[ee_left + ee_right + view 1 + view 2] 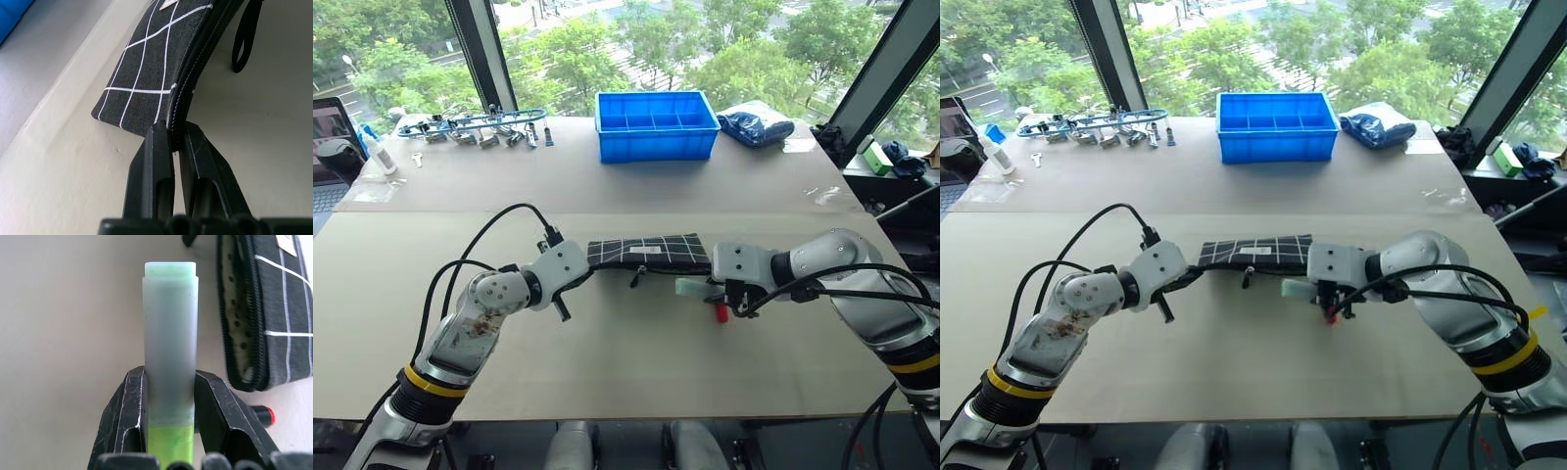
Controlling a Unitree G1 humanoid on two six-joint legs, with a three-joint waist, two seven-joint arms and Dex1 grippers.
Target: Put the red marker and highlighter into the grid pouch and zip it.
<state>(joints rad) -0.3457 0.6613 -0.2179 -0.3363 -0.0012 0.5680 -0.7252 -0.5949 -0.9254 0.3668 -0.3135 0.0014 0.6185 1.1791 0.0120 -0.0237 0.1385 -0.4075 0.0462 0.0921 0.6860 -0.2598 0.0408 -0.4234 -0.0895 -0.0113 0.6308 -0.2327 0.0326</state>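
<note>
The grid pouch [646, 251] is held at the table's middle, black with white lines, its pull cord [243, 39] on the near side. My left gripper [176, 132] is shut on the pouch's left end at the zipper seam. My right gripper [170, 382] is shut on the highlighter [170, 333], whose pale mint end points past the fingertips while the lime part sits between the fingers. It hovers just off the pouch's right end, where the zipper gapes and dotted lining [237, 328] shows. The red marker [721, 313] lies on the table under the right gripper, with just its red end visible.
A blue plastic bin [656, 125] stands at the back centre, with a dark blue bag [756, 125] to its right. Tools [475, 127] lie at the back left, near a white bottle [377, 152] and a laptop [325, 147]. Bare table lies on the near side of the pouch.
</note>
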